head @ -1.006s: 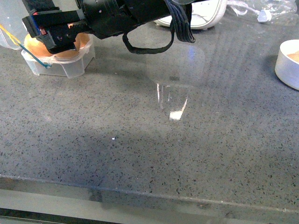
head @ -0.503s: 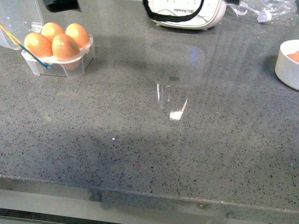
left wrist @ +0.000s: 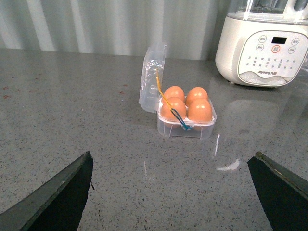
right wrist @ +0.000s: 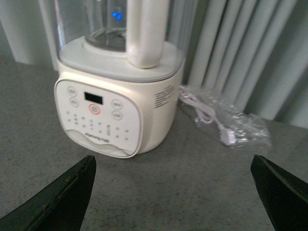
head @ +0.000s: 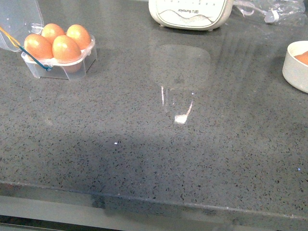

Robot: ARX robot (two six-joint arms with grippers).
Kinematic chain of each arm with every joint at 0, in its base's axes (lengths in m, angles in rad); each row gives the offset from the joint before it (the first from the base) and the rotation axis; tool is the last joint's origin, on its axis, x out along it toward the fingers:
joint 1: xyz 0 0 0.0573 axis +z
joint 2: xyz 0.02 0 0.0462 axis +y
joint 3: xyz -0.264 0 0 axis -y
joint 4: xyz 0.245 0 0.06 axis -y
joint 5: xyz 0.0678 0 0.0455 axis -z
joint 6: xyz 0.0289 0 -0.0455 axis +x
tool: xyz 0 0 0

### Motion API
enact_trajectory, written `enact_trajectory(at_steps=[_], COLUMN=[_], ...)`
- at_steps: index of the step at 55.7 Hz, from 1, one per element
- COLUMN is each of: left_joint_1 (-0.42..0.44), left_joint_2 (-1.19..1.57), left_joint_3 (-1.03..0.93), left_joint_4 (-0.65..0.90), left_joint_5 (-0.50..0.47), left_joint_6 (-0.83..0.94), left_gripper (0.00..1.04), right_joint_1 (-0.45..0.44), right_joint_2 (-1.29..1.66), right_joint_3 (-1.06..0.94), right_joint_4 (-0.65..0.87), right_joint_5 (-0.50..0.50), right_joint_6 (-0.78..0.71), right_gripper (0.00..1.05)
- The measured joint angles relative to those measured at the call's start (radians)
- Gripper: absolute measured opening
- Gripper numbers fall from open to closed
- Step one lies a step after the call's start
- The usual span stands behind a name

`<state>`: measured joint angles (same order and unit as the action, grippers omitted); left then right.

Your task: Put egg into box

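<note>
The box (head: pixel 60 65) is a clear plastic carton at the far left of the counter, its domed lid (head: pixel 17 21) hinged open. Several orange-brown eggs fill its cups, among them one egg (head: pixel 66 48) at the front. The left wrist view shows the box (left wrist: pixel 186 126) and its upright lid (left wrist: pixel 153 77) some way ahead of my left gripper (left wrist: pixel 171 195), which is open and empty above bare counter. My right gripper (right wrist: pixel 173 197) is open and empty, facing the cream appliance (right wrist: pixel 115 103). Neither gripper shows in the front view.
The cream appliance (head: pixel 190 14) stands at the back middle. A white round bowl (head: pixel 294 72) at the right edge holds something orange-brown (head: pixel 303 57). A clear bag with a white cable (right wrist: pixel 226 122) lies beside the appliance. The counter's front edge (head: pixel 154 199) is near.
A black arm and gripper that hung over the box a second ago has drawn back out of the front view. The box and its eggs now show uncovered.
</note>
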<state>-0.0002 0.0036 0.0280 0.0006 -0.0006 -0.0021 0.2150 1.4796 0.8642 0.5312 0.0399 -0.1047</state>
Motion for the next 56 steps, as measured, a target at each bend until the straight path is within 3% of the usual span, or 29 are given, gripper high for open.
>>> enact_trajectory(at_steps=[28, 36, 56], left_joint_1=[0.000, 0.000, 0.000], left_joint_2=[0.000, 0.000, -0.001], left_joint_3=[0.000, 0.000, 0.000], left_joint_4=[0.000, 0.000, 0.000], left_joint_5=[0.000, 0.000, 0.000], left_joint_6=[0.000, 0.000, 0.000], left_gripper=[0.98, 0.98, 0.98], right_joint_1=[-0.215, -0.216, -0.214], right_joint_2=[-0.263, -0.367, -0.547], right_joint_3=[-0.218, -0.325, -0.573], right_joint_4=[0.101, 0.039, 0.099], right_joint_5=[0.094, -0.039, -0.040], right_joint_6=[-0.085, 0.042, 0.091], right_gripper=[0.97, 0.73, 0.17])
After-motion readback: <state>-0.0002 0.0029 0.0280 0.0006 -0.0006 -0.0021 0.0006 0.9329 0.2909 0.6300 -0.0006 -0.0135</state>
